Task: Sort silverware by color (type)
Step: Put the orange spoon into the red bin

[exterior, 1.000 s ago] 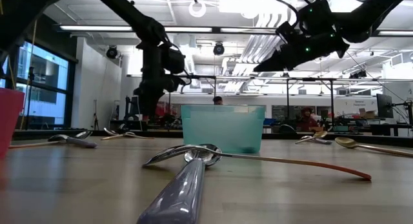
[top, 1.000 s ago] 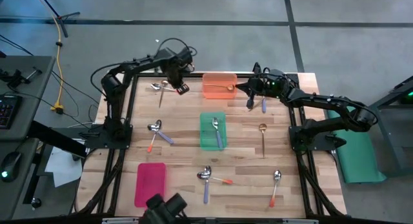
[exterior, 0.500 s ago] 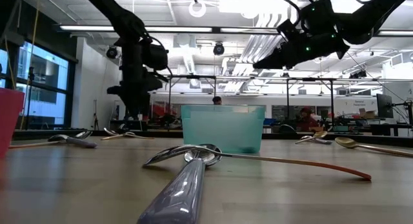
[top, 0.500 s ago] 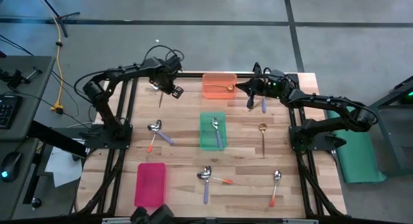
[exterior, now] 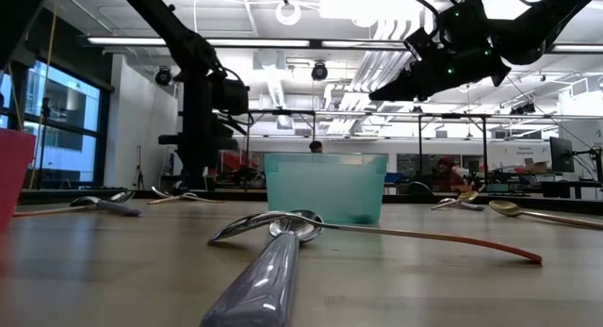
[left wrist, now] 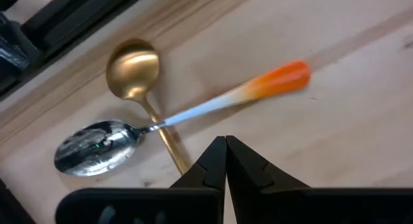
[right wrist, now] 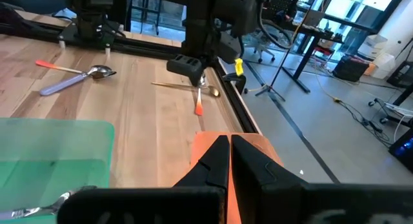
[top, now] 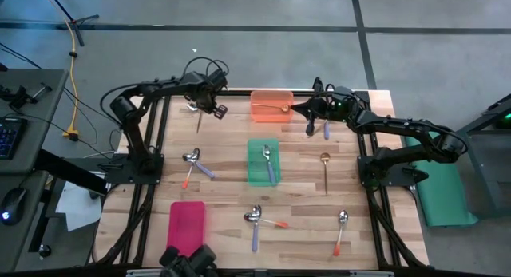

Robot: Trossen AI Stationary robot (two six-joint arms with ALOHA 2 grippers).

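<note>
Two spoons lie crossed near the table's far left corner [top: 196,109]: an all-gold spoon [left wrist: 132,68] and an orange-handled spoon [left wrist: 213,106] with a shiny bowl, its neck lying over the gold handle. My left gripper [left wrist: 226,141] is shut and hovers right by them [top: 214,109]. My right gripper [right wrist: 229,141] is shut and empty, high over the orange tray's [top: 271,97] right end [top: 297,108]. That tray holds a gold spoon [top: 281,109]. The green tray [top: 257,175] holds a purple-handled spoon [top: 268,164]. My left gripper's shut fingertips [left wrist: 216,153] stand beside the gold spoon's handle [left wrist: 169,143], coming from above. They do not touch it. Both spoons lie flat on the wood.
A pink tray [top: 186,227] sits at the near left. Loose spoons lie around: a crossed pair at the left [top: 192,159], a gold one at the right [top: 325,169], a purple one beside my right gripper [top: 326,130], a pair near the front [top: 255,219], an orange-handled one [top: 341,227].
My left gripper has moved a little toward the table's left and far edge and sunk slightly over the crossed spoons, staying shut. The spoons have kept their places.
</note>
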